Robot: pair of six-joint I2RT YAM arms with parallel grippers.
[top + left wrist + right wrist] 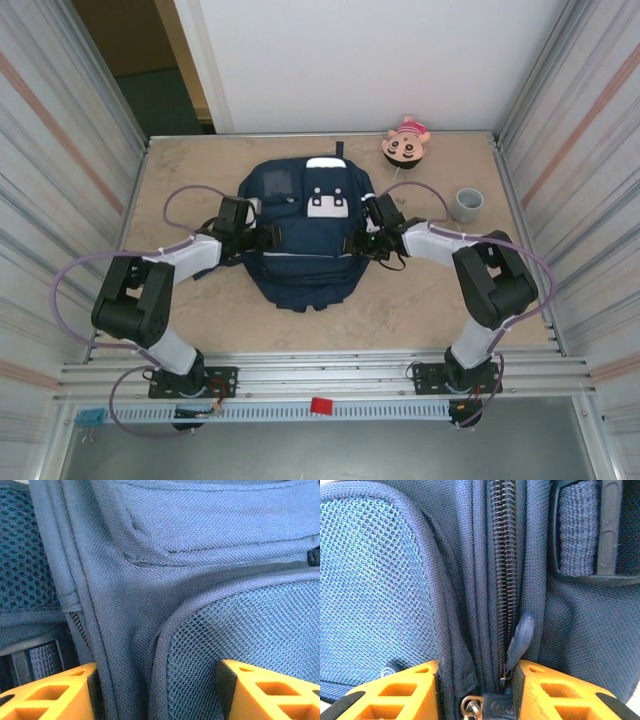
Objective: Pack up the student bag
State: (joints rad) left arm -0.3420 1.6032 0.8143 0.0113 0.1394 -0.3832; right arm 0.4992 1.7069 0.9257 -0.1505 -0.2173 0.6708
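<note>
The student bag (300,255), navy blue with white patches, lies flat in the middle of the table. My left gripper (265,238) is at its left side. In the left wrist view the left gripper (157,690) has its orange fingers (60,695) wide apart, with the bag's cloth and a mesh pocket (240,625) between them. My right gripper (355,243) is at the bag's right side. In the right wrist view the right gripper (477,690) pinches a bunched fold of cloth that holds the closed zipper (502,555) and its rubber pull (520,637).
A round doll head (406,142) lies at the back right and a grey cup (467,204) stands at the right. Corrugated metal walls close in both sides. A strap buckle (580,530) sits beside the zipper. A small red block (321,405) rests on the front rail.
</note>
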